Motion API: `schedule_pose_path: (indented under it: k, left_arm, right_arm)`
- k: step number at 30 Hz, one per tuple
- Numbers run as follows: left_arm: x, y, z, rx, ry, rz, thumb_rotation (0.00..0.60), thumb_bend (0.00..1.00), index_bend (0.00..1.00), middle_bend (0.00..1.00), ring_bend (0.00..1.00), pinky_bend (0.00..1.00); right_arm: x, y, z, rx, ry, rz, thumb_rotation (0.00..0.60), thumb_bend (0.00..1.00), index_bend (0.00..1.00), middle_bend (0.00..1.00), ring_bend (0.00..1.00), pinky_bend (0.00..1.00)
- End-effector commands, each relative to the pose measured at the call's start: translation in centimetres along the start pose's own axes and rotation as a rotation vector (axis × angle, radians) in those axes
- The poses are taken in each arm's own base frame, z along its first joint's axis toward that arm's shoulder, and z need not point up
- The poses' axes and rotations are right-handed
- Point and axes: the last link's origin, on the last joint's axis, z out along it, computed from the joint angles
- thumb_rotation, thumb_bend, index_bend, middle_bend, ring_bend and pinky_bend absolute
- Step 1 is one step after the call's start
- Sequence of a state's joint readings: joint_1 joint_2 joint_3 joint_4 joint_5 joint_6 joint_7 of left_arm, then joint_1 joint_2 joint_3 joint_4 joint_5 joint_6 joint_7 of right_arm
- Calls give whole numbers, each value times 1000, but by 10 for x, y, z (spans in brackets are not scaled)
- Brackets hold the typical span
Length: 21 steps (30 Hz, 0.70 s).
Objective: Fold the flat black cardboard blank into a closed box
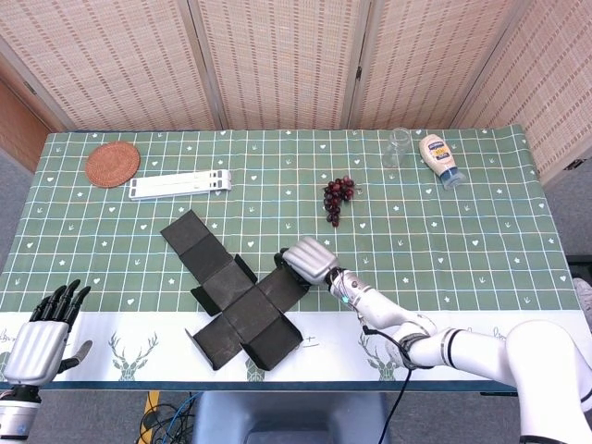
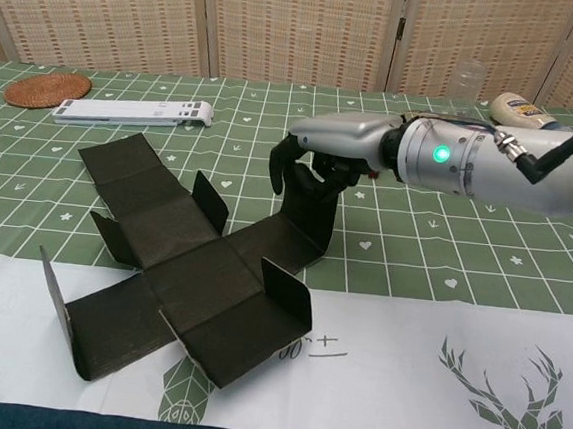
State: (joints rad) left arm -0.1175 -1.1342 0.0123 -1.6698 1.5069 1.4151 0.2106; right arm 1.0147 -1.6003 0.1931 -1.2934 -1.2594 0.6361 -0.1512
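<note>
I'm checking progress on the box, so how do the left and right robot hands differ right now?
The right robot hand reaches over the table and grips a raised flap of the black cardboard blank; the left robot hand rests at the table's near edge, touching nothing. The right's fingers curl on cardboard; the left's are spread. Both are silver with dark fingers.

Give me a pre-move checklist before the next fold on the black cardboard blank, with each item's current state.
1. Right hand on the raised end panel of the black cardboard blank: ok.
2. Grip firm enough: cannot tell.
3. Left hand helping: not ok; it is off the blank at the table edge.
4. Side flaps standing: ok, several upright.
5. Far panel folded: not ok; lies flat.
6. Grapes and white stand apart from the blank: ok.
</note>
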Motion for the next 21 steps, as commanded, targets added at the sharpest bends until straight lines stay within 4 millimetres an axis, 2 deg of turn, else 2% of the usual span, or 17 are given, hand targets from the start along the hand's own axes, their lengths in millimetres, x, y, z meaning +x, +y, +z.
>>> schedule_pose_path:
  k: [1, 6, 12, 15, 21]
  left_arm:
    - [-1, 0, 1, -2, -1, -1, 600, 259, 19, 0, 31, 132]
    - [-2, 1, 3, -11, -2, -3, 600, 259, 19, 0, 31, 132]
    - [-2, 1, 5, -12, -4, -3, 600, 260, 19, 0, 31, 132]
    - [-3, 2, 6, -13, -5, -6, 600, 259, 19, 0, 31, 132]
    - [-3, 3, 5, -18, -3, -7, 600, 259, 19, 0, 31, 132]
  right_arm:
    - [-5, 14, -15, -43, -25, -18, 600, 857, 393, 443, 836, 1000]
    - [-7, 27, -41, -93, -61, -32, 600, 837, 414, 481, 851, 1000]
    - [1, 24, -74, -110, -86, -82, 600, 830, 424, 509, 862, 1000]
    - [2, 20, -72, -116, -64, -83, 600, 821, 424, 501, 862, 1000]
    - [-4, 1, -45, -81, -26, -57, 600, 818, 424, 446, 862, 1000]
